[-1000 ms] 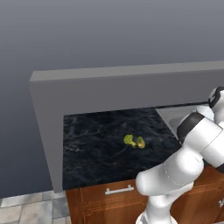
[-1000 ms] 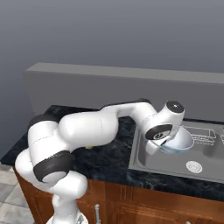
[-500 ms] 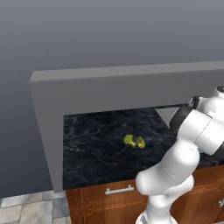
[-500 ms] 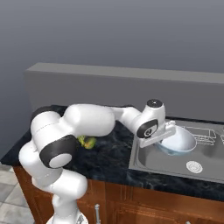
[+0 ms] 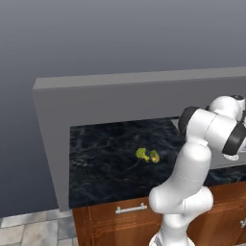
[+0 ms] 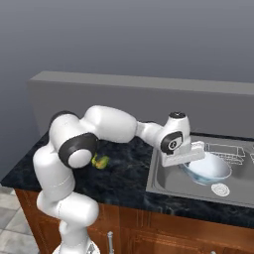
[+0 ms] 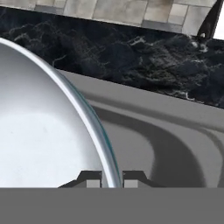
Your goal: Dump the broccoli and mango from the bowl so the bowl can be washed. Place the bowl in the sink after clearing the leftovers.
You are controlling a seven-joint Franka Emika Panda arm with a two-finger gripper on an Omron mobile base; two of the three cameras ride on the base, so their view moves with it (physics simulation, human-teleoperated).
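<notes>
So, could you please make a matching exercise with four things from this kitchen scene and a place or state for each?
Things:
1. bowl
2. broccoli
3. gripper
4. wire rack

Places or states:
A. lies on the dark counter beside the mango
B. shut on the rim of the bowl
C. held tilted over the sink
D. stands at the far side of the sink

Pairs: 1-C, 2-A, 3-B, 4-D
</notes>
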